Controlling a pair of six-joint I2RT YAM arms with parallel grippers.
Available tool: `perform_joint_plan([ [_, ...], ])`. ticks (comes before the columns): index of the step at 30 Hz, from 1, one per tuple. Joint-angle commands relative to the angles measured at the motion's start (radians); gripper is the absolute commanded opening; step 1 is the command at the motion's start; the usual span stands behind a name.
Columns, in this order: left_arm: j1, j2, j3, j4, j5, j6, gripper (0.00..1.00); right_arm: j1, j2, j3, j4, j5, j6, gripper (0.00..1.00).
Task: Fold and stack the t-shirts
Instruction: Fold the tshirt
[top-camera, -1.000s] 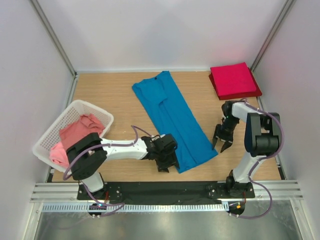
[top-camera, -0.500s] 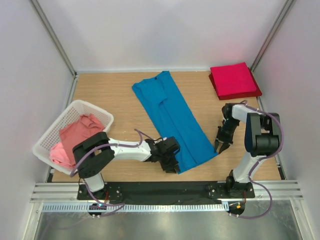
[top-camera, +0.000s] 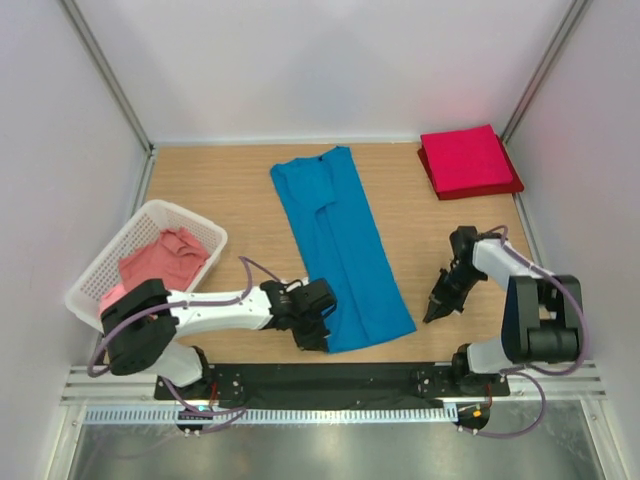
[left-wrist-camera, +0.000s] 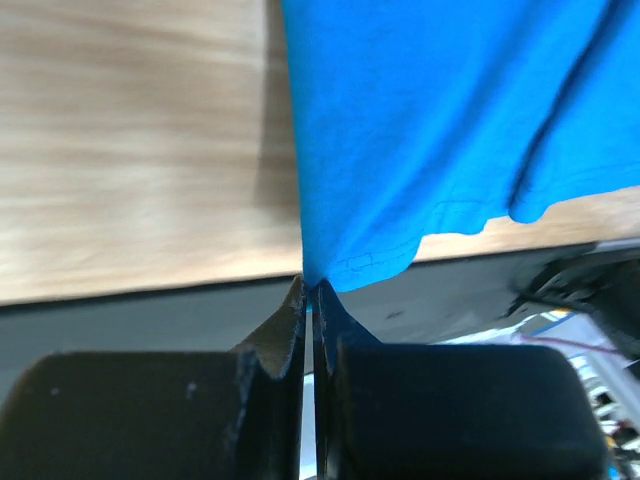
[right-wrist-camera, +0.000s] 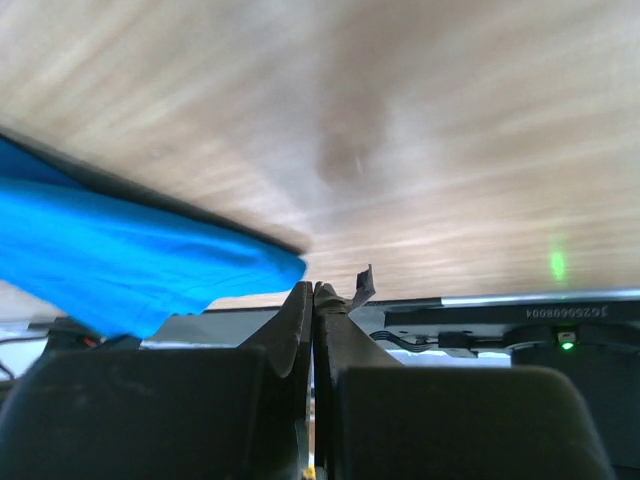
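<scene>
L gripper: jaws shut, pinching the near-left corner of the blue t-shirt, low by the near table edge. R gripper: jaws shut tight, nothing seen btwn them. The shirt's near-right corner lies just left of its tips, w/ a sliver of bare wood btwn in the top view. Blue shirt is folded lengthwise into a long strip, mid-table, running far to near, w/ the near end angled a bit right. Red t-shirt: folded flat, far-right corner. Pink t-shirts: crumpled in the white basket at left.
</scene>
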Motion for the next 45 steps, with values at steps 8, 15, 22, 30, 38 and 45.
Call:
perform_joint_plan([
  [8,-0.003,-0.221,-0.148,-0.185,0.036,0.072,0.07,0.255,-0.378,-0.151,0.039,0.003,0.299,0.23],
  [15,-0.002,-0.329,-0.192,-0.229,0.01,0.061,0.43,0.32,-0.416,-0.219,0.119,-0.141,0.179,0.46],
  [22,0.012,-0.5,-0.286,-0.027,-0.007,0.012,0.58,0.383,-0.479,-0.239,0.142,-0.107,0.169,0.56],
  [30,0.017,-0.554,-0.423,0.101,0.009,-0.045,0.57,0.473,-0.378,-0.255,0.226,-0.068,0.202,0.56],
  [38,0.024,-0.385,-0.396,0.174,0.047,0.0,0.55,0.506,-0.383,-0.307,0.272,-0.057,0.224,0.55],
  [45,0.027,-0.389,-0.4,0.127,0.025,0.0,0.52,0.538,-0.378,-0.331,0.294,-0.034,0.239,0.52],
])
